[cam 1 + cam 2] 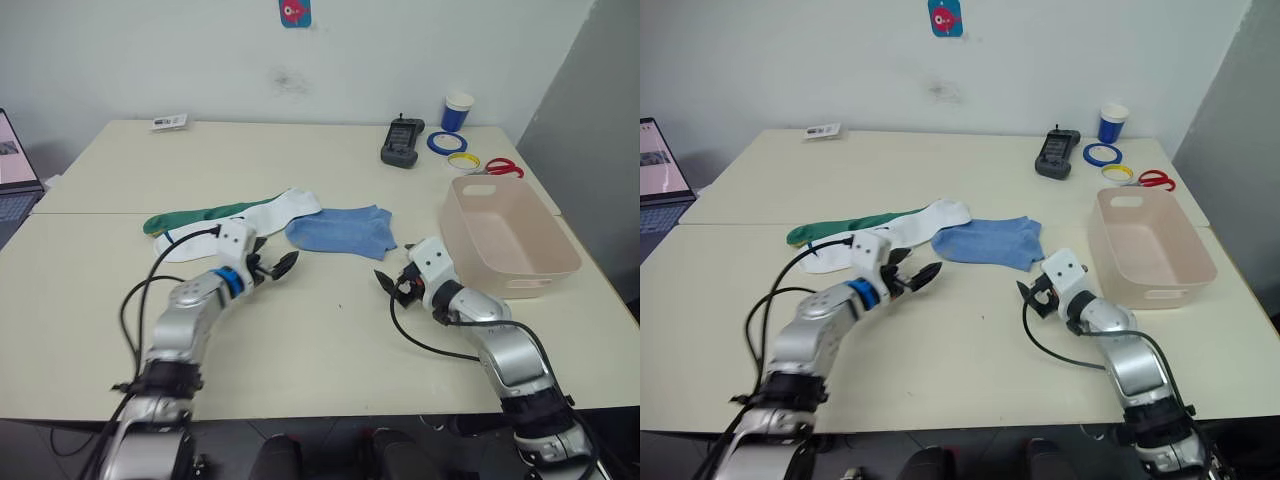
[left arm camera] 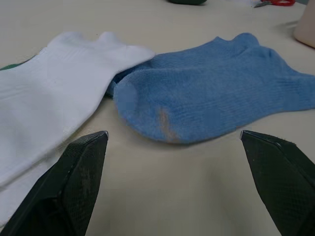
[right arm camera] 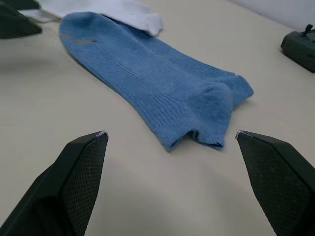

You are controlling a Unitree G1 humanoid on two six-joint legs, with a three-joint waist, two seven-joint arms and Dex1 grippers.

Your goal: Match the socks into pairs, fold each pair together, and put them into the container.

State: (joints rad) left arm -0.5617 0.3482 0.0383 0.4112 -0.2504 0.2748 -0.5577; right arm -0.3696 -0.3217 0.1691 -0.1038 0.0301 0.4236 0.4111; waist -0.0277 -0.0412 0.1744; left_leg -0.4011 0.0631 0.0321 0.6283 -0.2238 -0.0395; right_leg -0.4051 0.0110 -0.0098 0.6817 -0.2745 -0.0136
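- The blue socks (image 1: pixel 341 231) lie flat in the middle of the table (image 1: pixel 300 340), stacked one on the other, long axis running across the table from left to right, cuffs toward the pink bin (image 1: pixel 505 240) and toes toward the white socks (image 1: pixel 262 218).
- The white socks run slantwise, one end near the blue toes, the other going off to the robot's left and nearer to it; their tip just touches or overlaps the blue toe in the left wrist view.
- A green sock (image 1: pixel 195 215) lies behind the white ones, long axis also across the table, partly hidden under them.
- The bin stands at the right side of the table, open side up, with no sock in it, near the blue cuffs but apart from them.
- The left claw (image 1: pixel 272 266) hovers low just in front of the white and blue toes, its fingers spread wide and holding nothing.
- The right claw (image 1: pixel 395 285) hangs between the blue cuffs and the bin's near corner, fingers spread too, empty.
- At the far right edge sit a black handset (image 1: pixel 404 141), a blue tape ring (image 1: pixel 446 143), a yellow ring (image 1: pixel 463 160), red scissors (image 1: pixel 503 167) and a paper cup (image 1: pixel 458 111), all well away from the socks.
- A laptop (image 1: pixel 15 170) stands off the left edge.
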